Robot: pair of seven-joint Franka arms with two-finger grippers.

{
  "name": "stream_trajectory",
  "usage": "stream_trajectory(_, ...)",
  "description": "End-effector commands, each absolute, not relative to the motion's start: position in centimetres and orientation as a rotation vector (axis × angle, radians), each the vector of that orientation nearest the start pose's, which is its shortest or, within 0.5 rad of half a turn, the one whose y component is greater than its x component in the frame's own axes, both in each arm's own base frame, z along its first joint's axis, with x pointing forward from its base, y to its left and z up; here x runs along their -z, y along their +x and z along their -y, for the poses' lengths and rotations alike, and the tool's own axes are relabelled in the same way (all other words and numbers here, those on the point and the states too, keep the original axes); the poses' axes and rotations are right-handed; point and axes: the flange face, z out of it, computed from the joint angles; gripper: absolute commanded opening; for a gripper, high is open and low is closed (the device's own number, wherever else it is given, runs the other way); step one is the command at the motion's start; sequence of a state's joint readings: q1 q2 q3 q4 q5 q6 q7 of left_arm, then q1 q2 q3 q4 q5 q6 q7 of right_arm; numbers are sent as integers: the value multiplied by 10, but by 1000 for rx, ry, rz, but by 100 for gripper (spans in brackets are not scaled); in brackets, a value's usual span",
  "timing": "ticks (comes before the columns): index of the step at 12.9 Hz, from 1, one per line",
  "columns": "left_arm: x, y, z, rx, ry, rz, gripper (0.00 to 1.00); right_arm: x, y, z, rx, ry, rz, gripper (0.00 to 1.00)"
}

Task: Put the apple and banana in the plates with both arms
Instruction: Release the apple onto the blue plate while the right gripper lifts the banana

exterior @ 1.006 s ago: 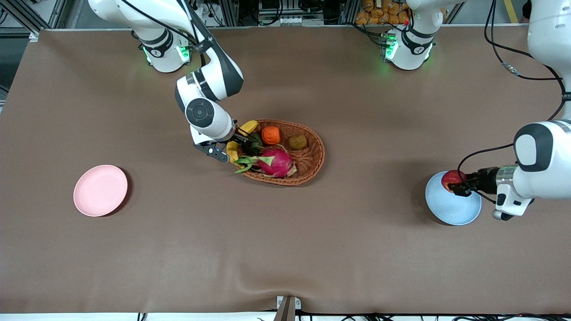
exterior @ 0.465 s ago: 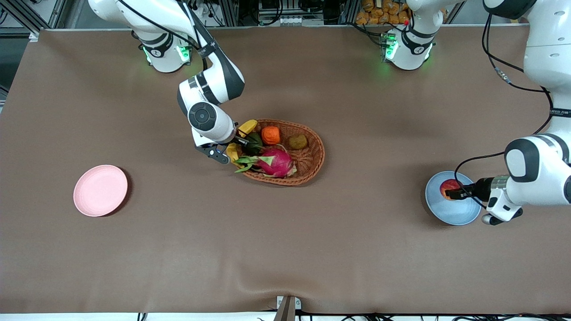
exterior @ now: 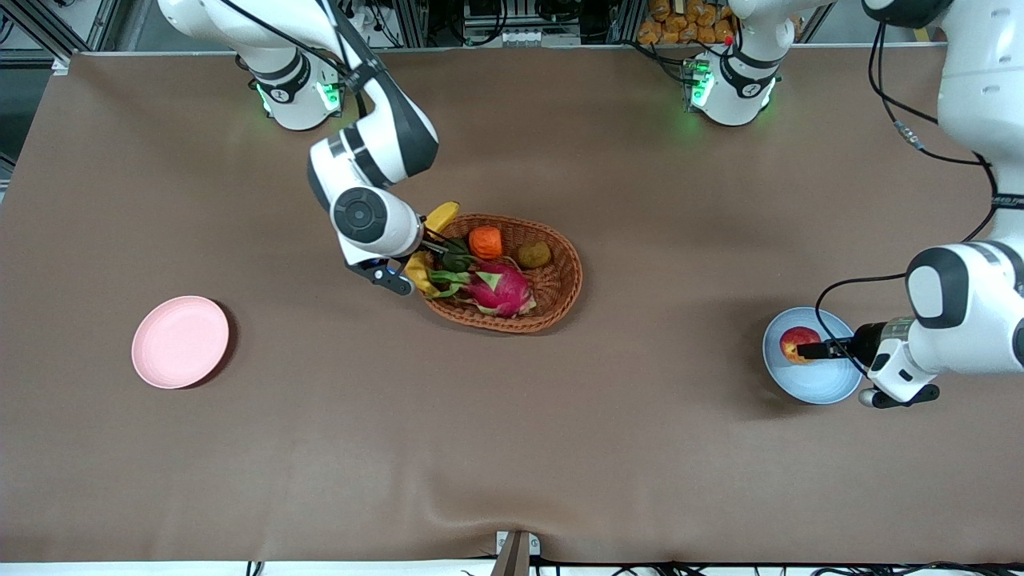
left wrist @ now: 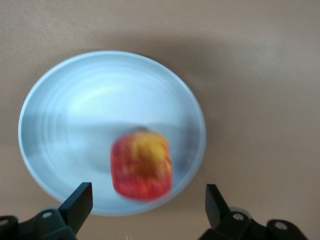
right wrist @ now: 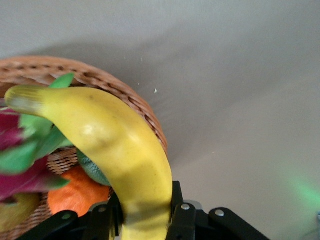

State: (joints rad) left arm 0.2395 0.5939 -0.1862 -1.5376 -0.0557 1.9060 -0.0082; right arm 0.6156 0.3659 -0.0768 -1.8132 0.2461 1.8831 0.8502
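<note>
Banana [right wrist: 120,150] sat clamped in our right gripper [exterior: 416,260] at the wicker basket's [exterior: 560,280] rim, its long axis crossing the jaws; the pink plate [exterior: 180,342] lay toward our right arm's end. Our left gripper [left wrist: 147,207] hung spread above the apple [exterior: 798,344], resting in the blue plate [exterior: 828,384].

Pink plate [exterior: 180,342] sits alone on bare table [exterior: 512,448], wide open all round. The wicker basket [exterior: 552,300] is crowded: dragon fruit [exterior: 498,290] and orange fruit [exterior: 485,242] pack around the banana [exterior: 419,272].
</note>
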Motion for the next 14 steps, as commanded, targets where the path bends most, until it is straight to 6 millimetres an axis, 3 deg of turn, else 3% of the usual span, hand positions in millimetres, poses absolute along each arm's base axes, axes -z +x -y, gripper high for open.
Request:
stream_trajectory(1,-383,655,-17,-346,-3229,109,100,-335,534,-281,-561,-3067,-492,2)
stream_trajectory(4,-465,633,14,-262,-3220,94,100,-341,547,-226,-553,-3119,-329,1)
stream_trajectory(6,-520,610,43,-213,-3184,239,100,-353,555,-186,-528,-3093,-217,1)
stream_trajectory(8,-567,595,62,-113,-3124,187,100,-354,565,-142,-524,-3102,-171,1)
stream_trajectory(11,-614,586,60,-43,-3119,200,100,-355,572,-81,-582,-3119,-184,1)
stream_trajectory(14,-639,573,63,12,-3114,184,100,-348,580,-45,-558,-3120,-136,1)
